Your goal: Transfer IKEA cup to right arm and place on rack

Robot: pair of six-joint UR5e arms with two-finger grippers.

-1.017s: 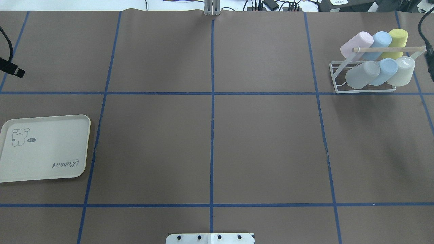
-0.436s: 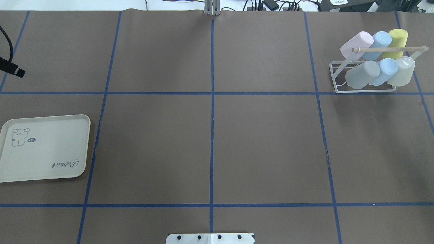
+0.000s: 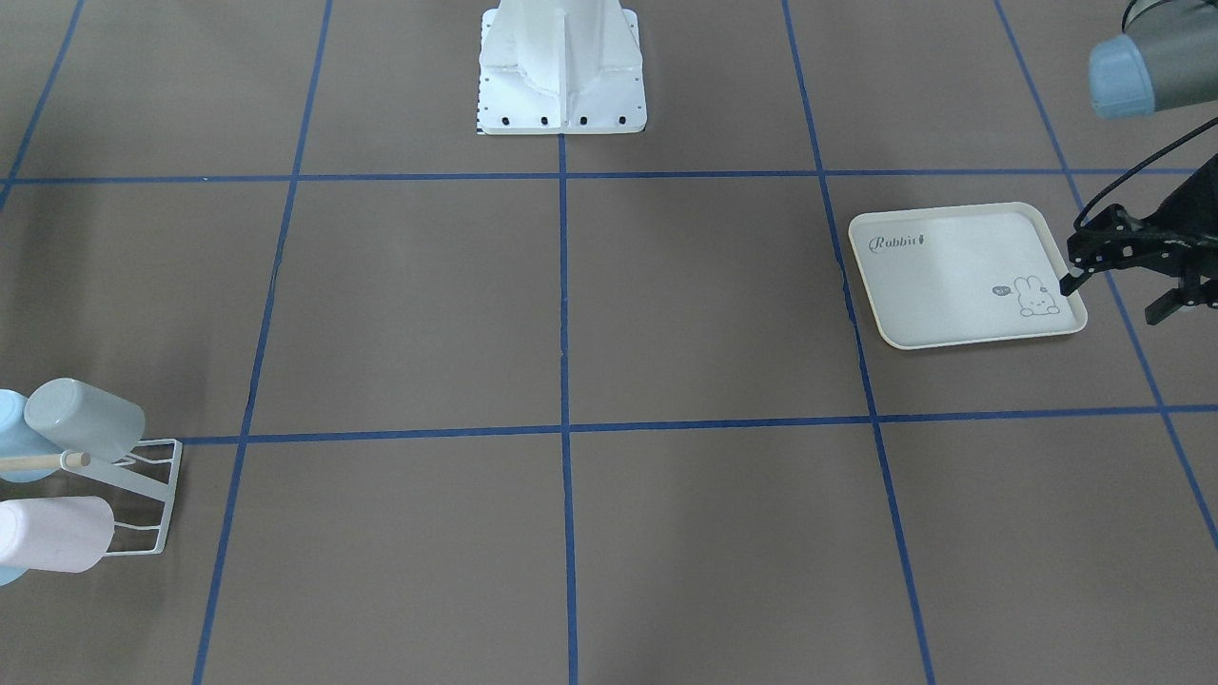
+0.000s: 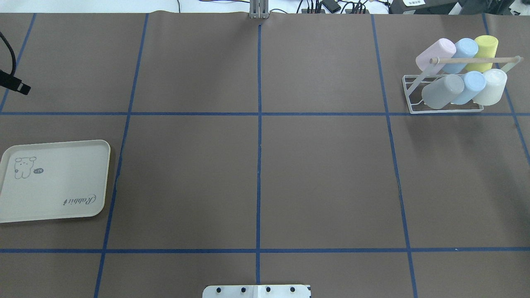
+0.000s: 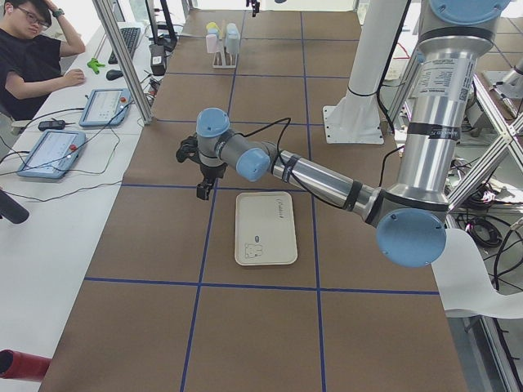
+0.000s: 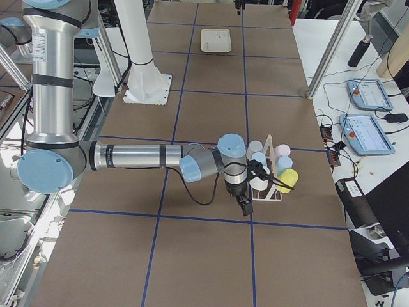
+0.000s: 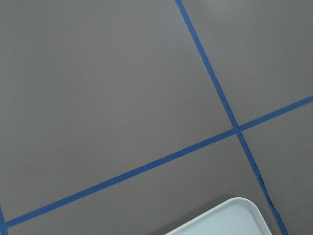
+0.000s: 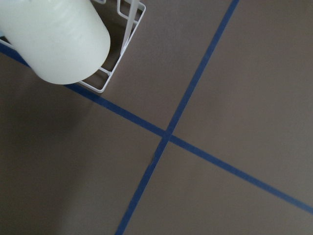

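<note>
The white IKEA cup (image 4: 492,86) rests tilted on the rack (image 4: 446,110), at the right end of the row nearer the robot, next to a blue cup (image 4: 473,85). The right gripper (image 6: 243,206) hangs just beside the rack, and its jaws are parted. The left gripper (image 3: 1111,302) hovers spread and empty near the rabbit tray (image 3: 952,285)
</note>
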